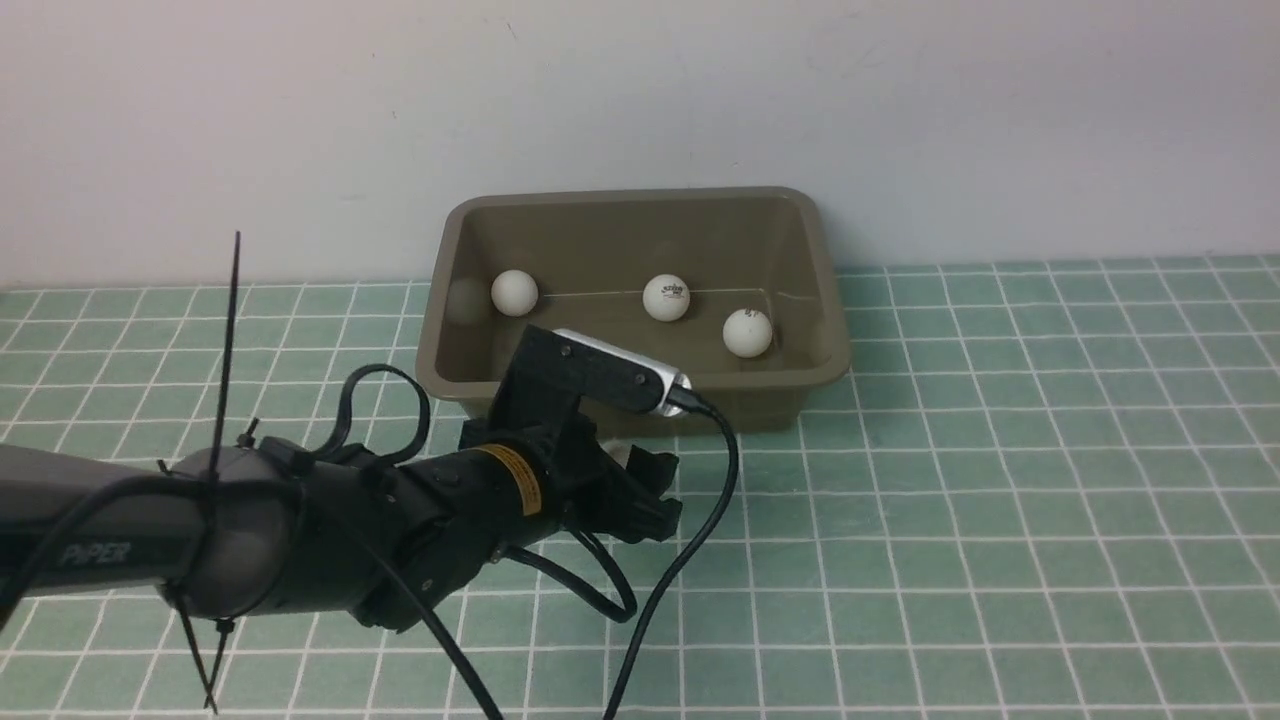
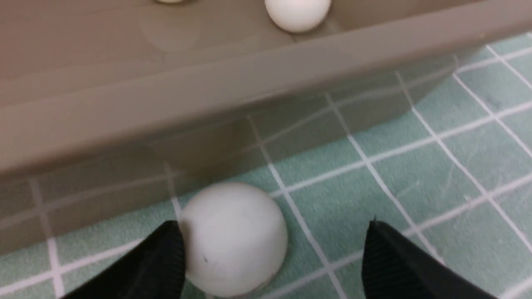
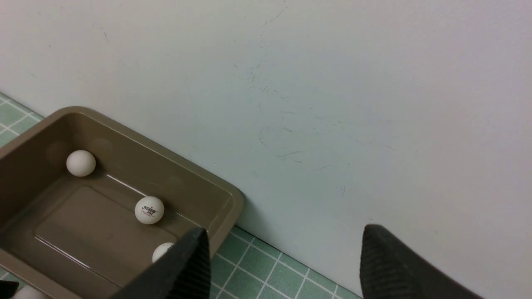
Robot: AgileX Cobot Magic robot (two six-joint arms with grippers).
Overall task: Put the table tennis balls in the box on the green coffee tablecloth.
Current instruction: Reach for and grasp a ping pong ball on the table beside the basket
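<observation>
The olive-brown box (image 1: 830, 340) stands at the back of the green coffee tablecloth (image 1: 1000, 450), against the wall. Three table tennis balls lie in it: one left (image 1: 514, 292), one in the middle (image 1: 666, 297), one right (image 1: 747, 332). My left gripper (image 1: 660, 495) is low on the cloth just in front of the box. In the left wrist view it (image 2: 271, 226) is open around a fourth ball (image 2: 232, 238), which rests on the cloth, touching one finger (image 2: 166, 249) and clear of the other. My right gripper (image 3: 284, 230) is open, holds nothing, and is raised beside the box (image 3: 226, 207).
A pale wall (image 1: 640, 100) rises directly behind the box. The left arm's cables (image 1: 690, 540) loop over the cloth near the front. The box's near wall (image 2: 249, 87) stands close ahead of the left fingers.
</observation>
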